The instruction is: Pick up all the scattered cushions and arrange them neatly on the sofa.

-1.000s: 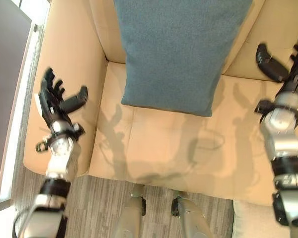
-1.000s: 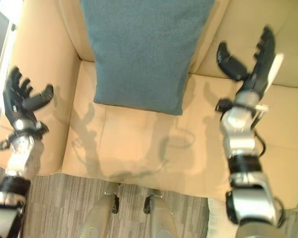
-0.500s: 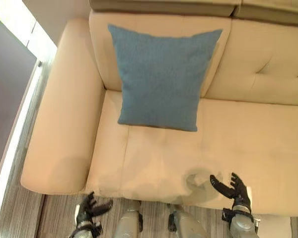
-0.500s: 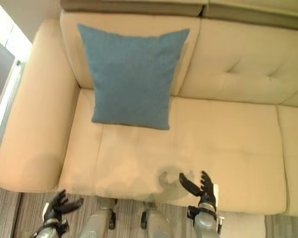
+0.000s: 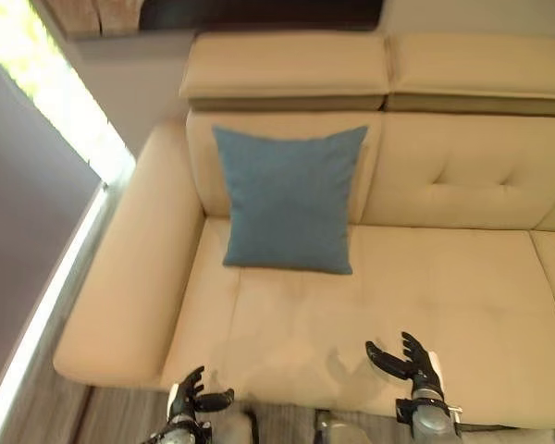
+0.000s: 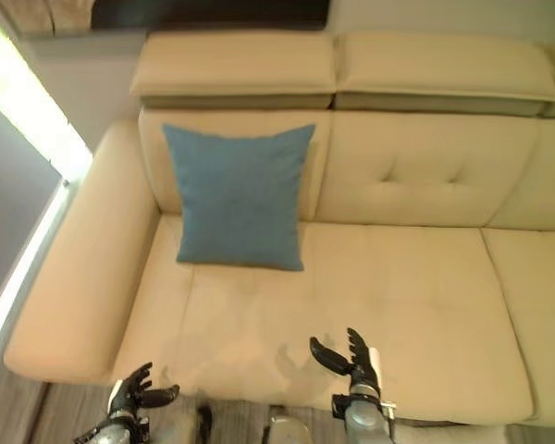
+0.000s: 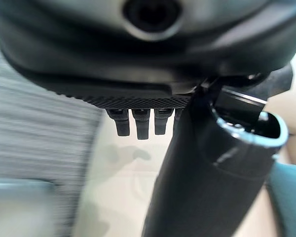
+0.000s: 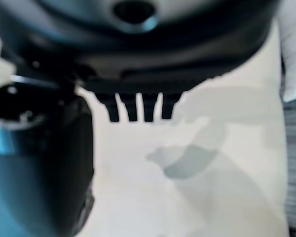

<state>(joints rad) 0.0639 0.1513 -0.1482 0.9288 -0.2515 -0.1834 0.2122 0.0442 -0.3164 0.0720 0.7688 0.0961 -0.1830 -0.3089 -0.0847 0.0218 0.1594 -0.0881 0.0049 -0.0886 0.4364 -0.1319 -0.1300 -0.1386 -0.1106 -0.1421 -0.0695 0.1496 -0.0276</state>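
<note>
Cushion [image 5: 289, 199], blue, leans upright on sofa [image 5: 462, 277] backrest, upper-left of centre. Left hand [image 5: 192, 400] and right hand [image 5: 409, 361] at bottom edge, fingers spread, holding nothing. Risk: other cushions lie outside view; a blind reach would miss.

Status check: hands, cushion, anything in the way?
Left hand and right hand open, holding nothing. Square blue fabric cushion upright against beige sofa backrest, left seat. Nothing in the way.
</note>
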